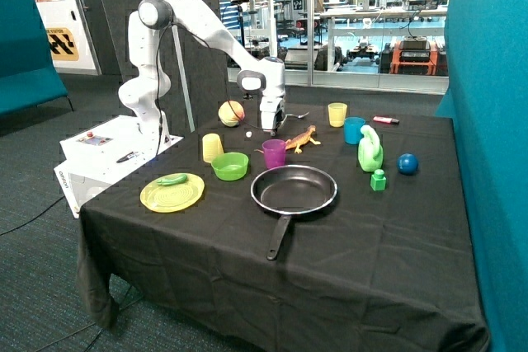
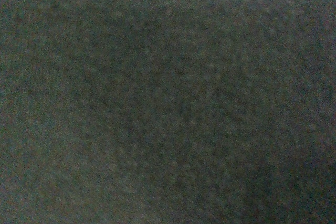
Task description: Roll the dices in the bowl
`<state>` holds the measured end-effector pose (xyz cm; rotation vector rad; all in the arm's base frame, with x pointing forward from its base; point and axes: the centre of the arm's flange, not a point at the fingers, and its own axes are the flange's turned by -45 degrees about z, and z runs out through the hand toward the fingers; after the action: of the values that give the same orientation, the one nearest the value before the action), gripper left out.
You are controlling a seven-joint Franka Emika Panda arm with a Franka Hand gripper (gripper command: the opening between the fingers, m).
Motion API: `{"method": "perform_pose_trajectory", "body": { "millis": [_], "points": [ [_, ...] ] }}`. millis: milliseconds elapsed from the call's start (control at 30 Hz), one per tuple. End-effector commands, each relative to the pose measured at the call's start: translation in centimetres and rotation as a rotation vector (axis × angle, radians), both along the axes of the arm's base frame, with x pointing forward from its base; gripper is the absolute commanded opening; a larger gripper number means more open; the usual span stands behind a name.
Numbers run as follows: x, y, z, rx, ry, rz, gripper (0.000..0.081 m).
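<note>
Gripper (image 1: 270, 128) down at the black tablecloth (image 1: 346, 261) near the far edge of the tabletop, between the yellow-red ball (image 1: 231, 113) and the orange toy lizard (image 1: 301, 138). Arm bends over from its white base (image 1: 107, 150) off the table's far corner. Cannot tell how the claw stands: it sits too low and too small in the outside view, and the wrist view gives only dark cloth (image 2: 168, 98), nothing else.

One white die (image 1: 248, 133) lies on the cloth just beside the gripper, on the ball's side. Second, darker die not made out anywhere. Lime-green bowl (image 1: 229, 166) sits nearer the front than the gripper, between the yellow cup (image 1: 212, 147) and the purple cup (image 1: 274, 153); its inside looks bare from this angle.

Other items: black frying pan (image 1: 294, 190) mid-table, handle toward the front edge. Yellow-green plate (image 1: 172, 192) near the edge on the base's side, a green piece (image 1: 172, 179) on its rim. Toward the far corner opposite the base: second yellow cup (image 1: 337, 114), blue cup (image 1: 354, 130), green bottle-like toy (image 1: 370, 150), small green block (image 1: 378, 180), blue ball (image 1: 407, 163), a red marker (image 1: 385, 119).
</note>
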<state>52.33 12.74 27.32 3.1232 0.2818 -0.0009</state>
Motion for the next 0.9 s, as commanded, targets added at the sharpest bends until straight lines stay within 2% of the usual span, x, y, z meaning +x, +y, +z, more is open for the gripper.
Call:
{"method": "perform_pose_trajectory", "body": {
  "millis": [0, 467, 867],
  "points": [
    [-0.7, -0.7, 0.3, 0.0057, -0.0001, -0.007, 0.0000],
    [-1.6, -1.5, 0.4, 0.0057, -0.0001, -0.009, 0.0000],
    [-1.9, -1.3, 4.2, 0.0057, 0.0000, 0.021, 0.0000]
  ]
}}
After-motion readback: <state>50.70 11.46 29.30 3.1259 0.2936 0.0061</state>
